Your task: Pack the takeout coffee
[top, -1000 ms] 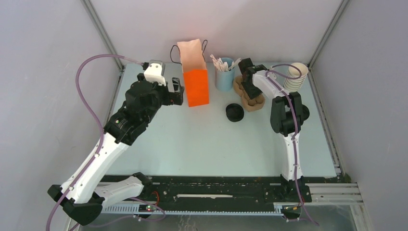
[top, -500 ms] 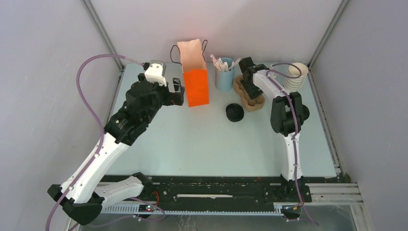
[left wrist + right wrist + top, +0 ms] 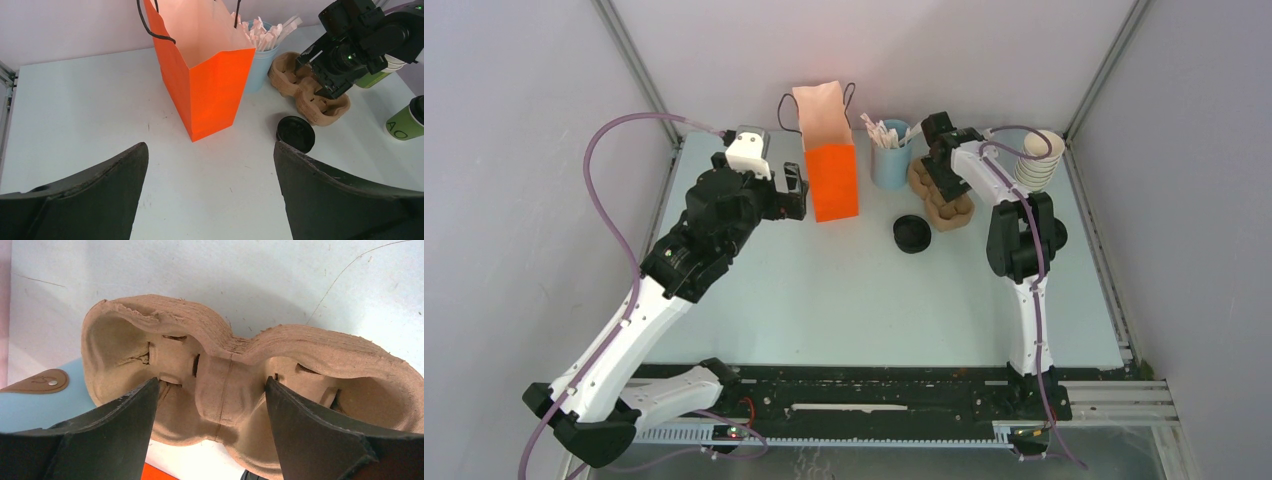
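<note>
Pulp carrier [image 3: 310, 347], 3 o'clock of orange bag [image 3: 832, 180]: looks like carrier pickup. Right gripper [image 3: 211, 385] poised above, jaws spread, empty; left gripper [image 3: 210, 147] likewise. Next: descend, pinch centre ridge.

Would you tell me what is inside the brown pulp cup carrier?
Both hollows of the brown pulp cup carrier look empty; the jaws of the right gripper cover their near parts.

We make out only two dark letters, perhaps "AO", cut off on the lidded green cup [image 3: 403, 125] at the right edge of the left wrist view; the brown tag [image 3: 40, 381] bears an unreadable mark.
</note>
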Controlling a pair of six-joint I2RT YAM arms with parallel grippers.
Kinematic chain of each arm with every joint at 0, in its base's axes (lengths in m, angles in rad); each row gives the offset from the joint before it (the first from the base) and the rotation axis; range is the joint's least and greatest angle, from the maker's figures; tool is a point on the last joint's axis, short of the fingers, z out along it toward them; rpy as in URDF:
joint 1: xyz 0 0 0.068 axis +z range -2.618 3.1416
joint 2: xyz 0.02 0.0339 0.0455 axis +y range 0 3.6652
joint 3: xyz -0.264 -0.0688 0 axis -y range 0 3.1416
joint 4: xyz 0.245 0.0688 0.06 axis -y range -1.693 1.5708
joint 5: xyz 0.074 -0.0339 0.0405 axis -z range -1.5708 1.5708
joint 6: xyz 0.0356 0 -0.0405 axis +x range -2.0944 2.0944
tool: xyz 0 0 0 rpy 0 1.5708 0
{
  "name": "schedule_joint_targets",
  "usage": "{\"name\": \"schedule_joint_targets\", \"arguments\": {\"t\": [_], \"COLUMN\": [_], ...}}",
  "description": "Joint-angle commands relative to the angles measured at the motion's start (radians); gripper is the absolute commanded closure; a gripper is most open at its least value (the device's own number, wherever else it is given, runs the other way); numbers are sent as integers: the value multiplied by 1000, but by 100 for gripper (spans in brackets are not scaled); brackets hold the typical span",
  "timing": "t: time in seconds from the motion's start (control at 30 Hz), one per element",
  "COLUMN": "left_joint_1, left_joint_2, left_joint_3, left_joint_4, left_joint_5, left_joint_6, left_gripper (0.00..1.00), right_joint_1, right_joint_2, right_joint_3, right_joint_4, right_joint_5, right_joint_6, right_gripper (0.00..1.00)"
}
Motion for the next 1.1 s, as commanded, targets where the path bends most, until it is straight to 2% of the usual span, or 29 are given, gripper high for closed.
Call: {"name": "schedule_joint_targets", "arguments": {"t": [0.0,0.2,0.37,0.87,1.07], "left_joint_1": [-7,-7,-9,-10,-10], "left_joint_2": [-21,-19,-20,-21,-21], "left_joint_3": [-15,-17,-17,-17,-17], "left_joint_4": [34,35,35,35,34], "left_joint_5": [-8,-5,-8,-2,6], "left_joint_6": [23,23,23,23,20], "left_gripper": [0,0,0,0,0], "right_joint_1": [-6,-8,-8,-3,-4], "right_joint_2": [-62,-47,-48,-124,-141], "right_joint_3": [46,46,46,45,-8], "right_joint_4": [-16,-31,-37,-78,-85], "right_joint_5": [7,-5,7,21,42], "right_joint_6": [5,27,30,-21,-42], "right_gripper": [15,29,34,69,72]}}
